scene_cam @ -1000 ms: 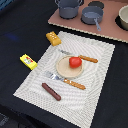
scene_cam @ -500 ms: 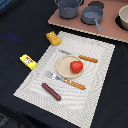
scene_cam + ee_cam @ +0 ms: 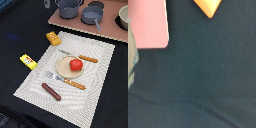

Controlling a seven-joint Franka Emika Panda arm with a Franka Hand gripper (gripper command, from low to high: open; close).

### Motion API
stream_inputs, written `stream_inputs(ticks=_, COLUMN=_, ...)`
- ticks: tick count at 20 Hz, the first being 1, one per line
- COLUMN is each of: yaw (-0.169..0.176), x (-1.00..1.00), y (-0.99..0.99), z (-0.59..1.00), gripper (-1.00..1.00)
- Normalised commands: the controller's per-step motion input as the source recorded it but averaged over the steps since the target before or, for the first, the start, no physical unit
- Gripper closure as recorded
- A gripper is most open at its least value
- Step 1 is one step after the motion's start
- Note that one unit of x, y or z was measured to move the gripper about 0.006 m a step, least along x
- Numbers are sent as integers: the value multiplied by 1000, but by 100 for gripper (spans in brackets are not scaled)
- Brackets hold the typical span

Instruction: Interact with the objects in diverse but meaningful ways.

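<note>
A red tomato (image 3: 76,64) sits on the round tan plate (image 3: 61,68) in the middle of the striped placemat (image 3: 97,95). An orange ridged block (image 3: 53,38) lies at the mat's far corner, and its tip (image 3: 208,7) shows in the wrist view. On the dark cloth at the exterior view's left lies a yellow box with a red label (image 3: 28,61). The brown sausage (image 3: 51,91) rests on the mat's near part. A dark grey two-handled pot (image 3: 68,7) stands on the pink board (image 3: 107,30). A grey part at the top edge may be my gripper (image 3: 47,4); its fingers do not show.
A wooden-handled fork (image 3: 65,81) and knife (image 3: 81,57) flank the plate. A second grey pot (image 3: 93,14) and a lighter bowl (image 3: 123,17) stand on the pink board, whose corner (image 3: 148,22) appears in the wrist view over dark cloth.
</note>
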Motion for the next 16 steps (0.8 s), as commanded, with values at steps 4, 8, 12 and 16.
stream_inputs(ticks=4, yaw=13, x=27, y=122, z=0, gripper=-100)
stream_inputs(ticks=8, yaw=-48, x=291, y=-19, z=-196, gripper=-100)
stream_inputs(ticks=12, yaw=-158, x=76, y=-212, z=-431, gripper=-100)
stream_inputs(ticks=16, yaw=-103, x=43, y=-152, z=-323, gripper=-100)
